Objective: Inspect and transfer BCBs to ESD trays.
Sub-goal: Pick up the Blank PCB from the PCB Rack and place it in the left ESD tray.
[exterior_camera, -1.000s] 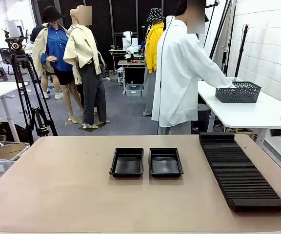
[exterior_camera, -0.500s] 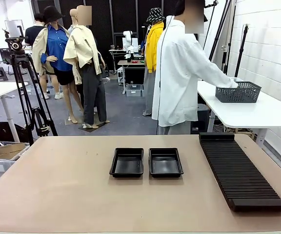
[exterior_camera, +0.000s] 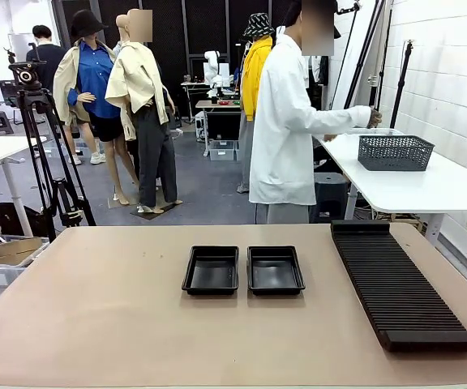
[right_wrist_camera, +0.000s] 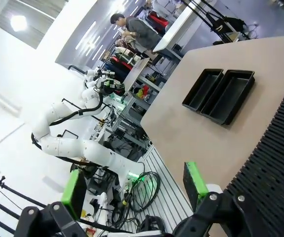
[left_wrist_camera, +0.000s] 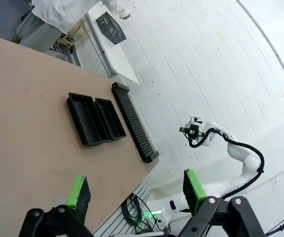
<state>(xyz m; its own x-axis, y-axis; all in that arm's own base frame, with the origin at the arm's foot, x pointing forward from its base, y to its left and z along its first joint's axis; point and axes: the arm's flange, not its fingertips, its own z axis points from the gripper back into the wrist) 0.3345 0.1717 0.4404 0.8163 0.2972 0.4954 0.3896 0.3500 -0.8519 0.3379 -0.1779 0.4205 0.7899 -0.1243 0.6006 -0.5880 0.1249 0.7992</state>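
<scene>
Two empty ESD trays point(exterior_camera: 211, 270) point(exterior_camera: 276, 269) lie side by side at the middle of the tan table point(exterior_camera: 96, 308). No BCBs are in view. My left gripper point(left_wrist_camera: 136, 187) is open, high above the table's left side, nothing between its green pads point(left_wrist_camera: 78, 191); the ESD trays point(left_wrist_camera: 85, 119) point(left_wrist_camera: 109, 117) lie far below it. My right gripper point(right_wrist_camera: 133, 183) is open too, held high off the right side, its green pads point(right_wrist_camera: 192, 178) bare, with the ESD trays point(right_wrist_camera: 203, 89) point(right_wrist_camera: 229, 96) well beyond it.
A long black slotted rack point(exterior_camera: 400, 284) runs along the table's right side. A person in a white coat point(exterior_camera: 286, 130) stands at the far edge, turned to a white side table with a grey mesh basket point(exterior_camera: 395, 151). A tripod point(exterior_camera: 43, 154) stands far left.
The green gripper tips at the front view's left and right edges have drawn back outward. The person has lifted an arm off the mesh basket and stepped left.
</scene>
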